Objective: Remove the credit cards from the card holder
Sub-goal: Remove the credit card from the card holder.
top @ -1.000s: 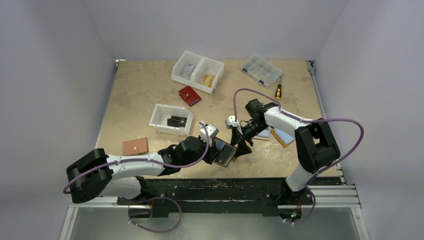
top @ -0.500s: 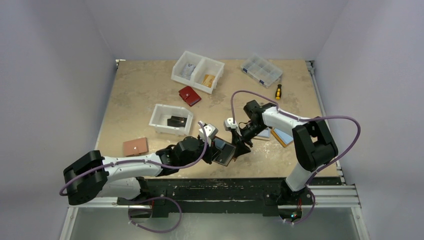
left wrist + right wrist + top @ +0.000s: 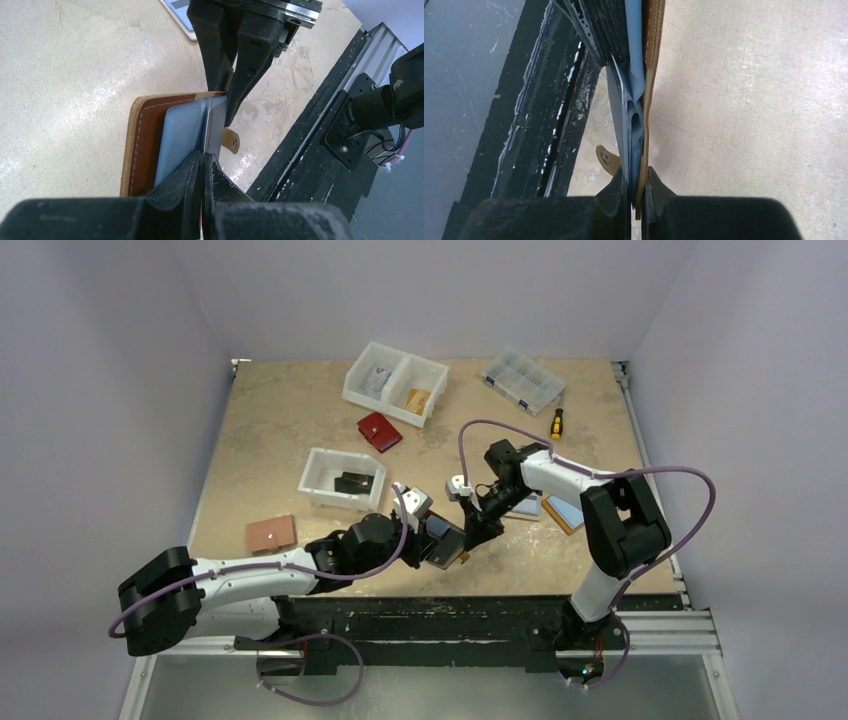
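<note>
Far left on the speckled tan tabletop [image 3: 270, 440], finding a flat reddish-brown square pad [image 3: 271, 532] lying alone. Just right of it, finding an open white plastic bin [image 3: 335, 498] holding what looks like a small black wallet or pouch. Farther back, passing a bright red snap wallet [image 3: 379, 432] and a white two-compartment tray [image 3: 380, 408].

Near the front edge, at the middle, clamping the left fingers [image 3: 200, 172] shut on the near end of the dark reddish-brown leather-like card holder [image 3: 145, 135], with its light-blue inner panel [image 3: 180, 135] running down between them. Holding that holder up on edge, its small snap tab [image 3: 231, 141] dangling on the side toward the black frame rail [image 3: 310, 125]. Pinching the right fingers [image 3: 624, 192] closed from the opposite side on the holder's far corner, tan leather edge and grey-blue layers caught between the tips. Not being able to tell whether any of those thin grey-blue layers is a card, nor whether the holder is touching the tabletop.

Farther right, passing a flat light-blue and tan piece [image 3: 563, 512] beneath the right arm, then a yellow-handled screwdriver [image 3: 556, 423] and a clear compartment box [image 3: 521, 380] toward the back.
</note>
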Action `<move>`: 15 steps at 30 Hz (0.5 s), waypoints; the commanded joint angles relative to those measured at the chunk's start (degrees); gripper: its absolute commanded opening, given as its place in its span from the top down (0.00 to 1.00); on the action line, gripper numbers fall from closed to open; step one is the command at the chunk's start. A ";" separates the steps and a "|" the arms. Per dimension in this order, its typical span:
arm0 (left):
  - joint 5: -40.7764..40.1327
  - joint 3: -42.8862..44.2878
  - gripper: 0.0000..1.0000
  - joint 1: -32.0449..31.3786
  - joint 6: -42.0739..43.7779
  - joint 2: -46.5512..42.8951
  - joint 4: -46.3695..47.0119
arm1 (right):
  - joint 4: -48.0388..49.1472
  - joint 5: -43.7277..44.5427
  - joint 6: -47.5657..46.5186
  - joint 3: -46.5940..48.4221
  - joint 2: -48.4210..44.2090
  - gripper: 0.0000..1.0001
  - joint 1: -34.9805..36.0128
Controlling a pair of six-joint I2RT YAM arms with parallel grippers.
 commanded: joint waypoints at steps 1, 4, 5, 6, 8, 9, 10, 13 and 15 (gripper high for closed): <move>-0.67 -0.02 1.00 -0.23 0.23 -2.87 3.76 | -2.34 -0.57 -2.32 2.03 0.45 0.99 0.18; -0.57 -0.79 1.00 -0.23 -0.08 -3.62 3.95 | -5.00 -0.76 -3.76 3.36 1.54 1.00 0.30; -0.53 -0.91 1.00 -0.23 -0.11 -3.92 3.95 | -6.56 -0.76 -5.02 4.24 2.62 1.00 0.30; -0.54 -1.14 1.00 -0.23 -0.17 -4.27 3.89 | -8.41 -0.72 -5.88 5.14 3.56 1.00 0.26; -0.76 -1.37 1.00 -0.23 -0.13 -5.01 3.55 | -11.21 -0.45 -7.20 6.62 5.39 1.00 0.37; -0.90 -1.47 1.00 -0.23 -0.15 -5.39 3.14 | -12.23 -0.30 -7.67 7.07 6.11 1.00 0.48; -1.09 -1.41 1.00 -0.23 0.03 -5.85 2.71 | -12.68 -0.10 -7.79 7.30 6.49 1.00 0.65; -2.02 -1.34 1.00 -0.26 0.43 -7.32 1.06 | -12.04 0.78 -6.54 7.28 6.50 1.00 1.35; -2.53 -1.35 1.00 -0.23 0.53 -8.07 -0.04 | -11.11 1.63 -4.72 7.25 6.44 1.00 1.97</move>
